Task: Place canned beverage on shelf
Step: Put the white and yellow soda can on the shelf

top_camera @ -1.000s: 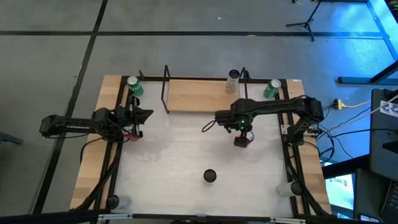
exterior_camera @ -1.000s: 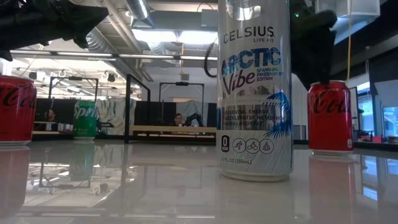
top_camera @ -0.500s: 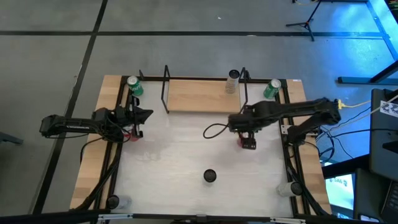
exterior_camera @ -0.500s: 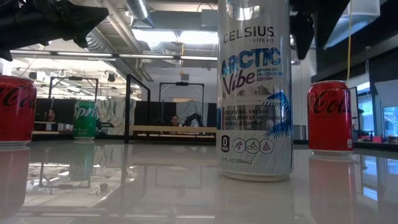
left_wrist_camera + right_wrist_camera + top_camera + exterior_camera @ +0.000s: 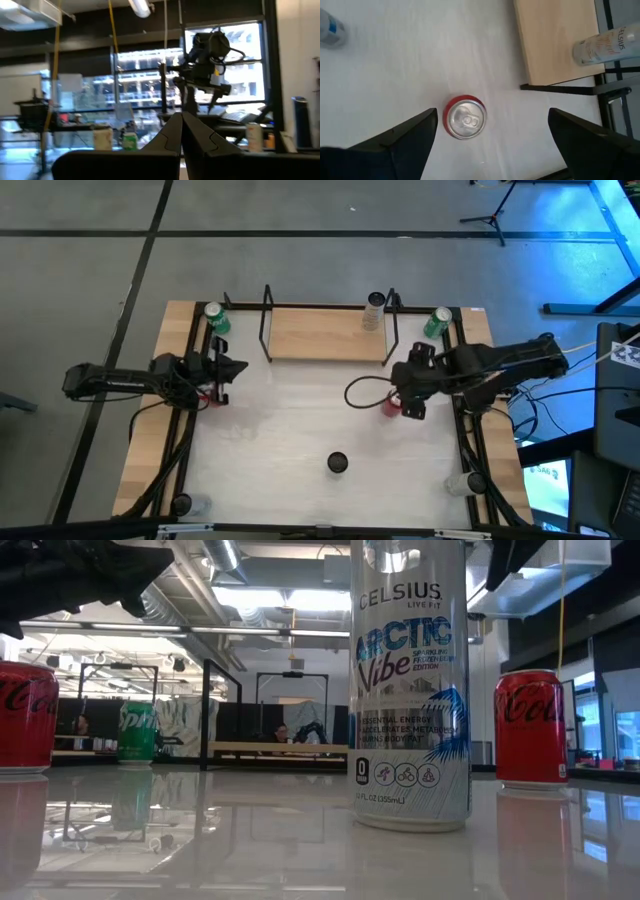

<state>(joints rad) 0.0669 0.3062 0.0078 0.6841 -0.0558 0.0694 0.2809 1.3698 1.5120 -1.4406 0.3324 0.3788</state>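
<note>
Looking straight down, the shelf lies along the far edge of the white desk, a pale slim can standing on its board just inside the right-hand wire frame. A green can stands beyond the shelf's left end and another green can beyond its right end. The right pincer hangs over a red can on the desk, near the shelf's front right corner, fingers spread wide and holding nothing. The left pincer waits near the shelf's left end, its fingers pressed together and empty, with a second red can just beside it. A dark-topped can stands alone, well in front of the shelf. At desk level, a tall Celsius can fills the foreground; the shelf shows far behind it, with a red can to the right, another red can at the left edge and a green can near the shelf's left frame. From the left wrist, the closed fingers point across at the right arm. From the right wrist, the red can sits upright between the two parted fingers, untouched, just off the shelf's corner, where the pale slim can stands.
</note>
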